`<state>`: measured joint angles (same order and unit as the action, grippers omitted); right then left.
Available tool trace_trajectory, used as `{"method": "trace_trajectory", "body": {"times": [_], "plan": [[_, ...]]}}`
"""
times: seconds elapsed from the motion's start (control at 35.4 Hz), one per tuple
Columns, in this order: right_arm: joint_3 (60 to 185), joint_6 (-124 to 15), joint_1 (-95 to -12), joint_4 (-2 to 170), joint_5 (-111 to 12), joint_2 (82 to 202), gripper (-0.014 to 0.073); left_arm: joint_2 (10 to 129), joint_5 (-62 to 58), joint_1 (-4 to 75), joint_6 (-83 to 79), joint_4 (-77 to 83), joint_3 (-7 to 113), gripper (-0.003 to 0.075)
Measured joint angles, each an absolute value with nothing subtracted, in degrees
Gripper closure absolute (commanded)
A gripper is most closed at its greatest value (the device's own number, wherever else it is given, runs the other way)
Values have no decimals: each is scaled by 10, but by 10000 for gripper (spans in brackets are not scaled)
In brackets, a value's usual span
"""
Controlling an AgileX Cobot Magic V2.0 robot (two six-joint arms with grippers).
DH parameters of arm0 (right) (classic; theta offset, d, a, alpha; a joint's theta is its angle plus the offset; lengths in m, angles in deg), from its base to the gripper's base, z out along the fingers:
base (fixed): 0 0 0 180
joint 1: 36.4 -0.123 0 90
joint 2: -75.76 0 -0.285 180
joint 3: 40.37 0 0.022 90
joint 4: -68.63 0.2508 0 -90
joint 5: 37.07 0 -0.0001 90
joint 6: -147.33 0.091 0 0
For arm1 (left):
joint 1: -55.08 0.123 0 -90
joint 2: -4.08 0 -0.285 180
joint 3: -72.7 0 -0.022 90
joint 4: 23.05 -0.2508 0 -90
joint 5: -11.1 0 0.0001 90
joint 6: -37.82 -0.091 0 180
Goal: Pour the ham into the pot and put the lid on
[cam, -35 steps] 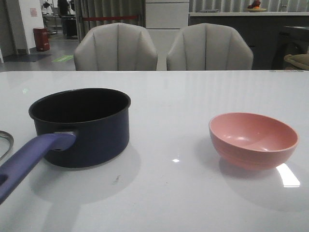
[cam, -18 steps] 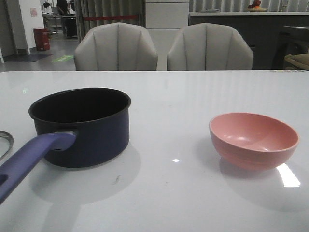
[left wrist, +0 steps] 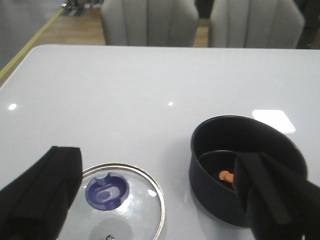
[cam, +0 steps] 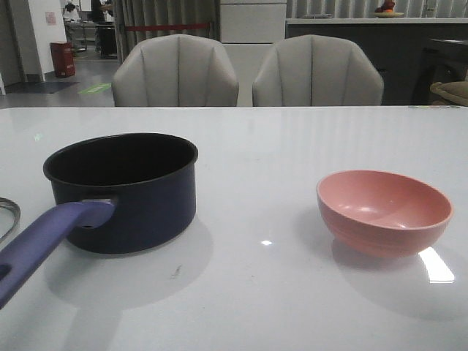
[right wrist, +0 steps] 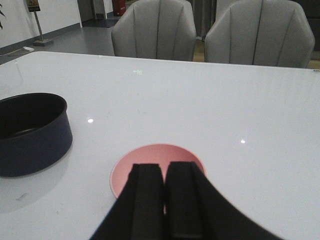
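Note:
The navy pot (cam: 124,191) stands on the left of the table, its purple handle (cam: 44,245) pointing toward the front left. In the left wrist view one orange ham bit lies inside the pot (left wrist: 220,192). The glass lid (left wrist: 122,205) with its blue knob (left wrist: 106,190) lies flat on the table beside the pot; only its rim (cam: 6,216) shows in the front view. My left gripper (left wrist: 160,200) is open above the lid and pot. My right gripper (right wrist: 164,190) is shut and empty above the empty pink bowl (right wrist: 150,157).
The pink bowl (cam: 383,210) sits on the right of the white table (cam: 256,146). Two grey chairs (cam: 175,72) stand behind the table's far edge. The pot also shows at the left of the right wrist view (right wrist: 30,135).

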<state>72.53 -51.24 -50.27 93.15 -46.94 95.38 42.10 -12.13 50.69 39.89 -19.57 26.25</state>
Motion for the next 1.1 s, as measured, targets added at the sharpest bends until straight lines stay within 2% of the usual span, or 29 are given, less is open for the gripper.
{"method": "trace_trajectory", "body": {"times": [0.17,0.45,0.68,0.85,1.1], "plan": [[725,-512,-503,931,-470,954,446,547,-158,555,403,-140,318,75],[725,-512,-503,931,-472,954,446,773,-277,578,403,-126,424,85],[725,-513,-503,931,-472,954,446,917,-327,595,403,-128,515,85],[725,-513,-503,931,-472,954,446,998,-357,621,403,-140,576,85],[725,-513,-503,931,-472,954,446,1061,-373,627,404,-149,605,85]]}}
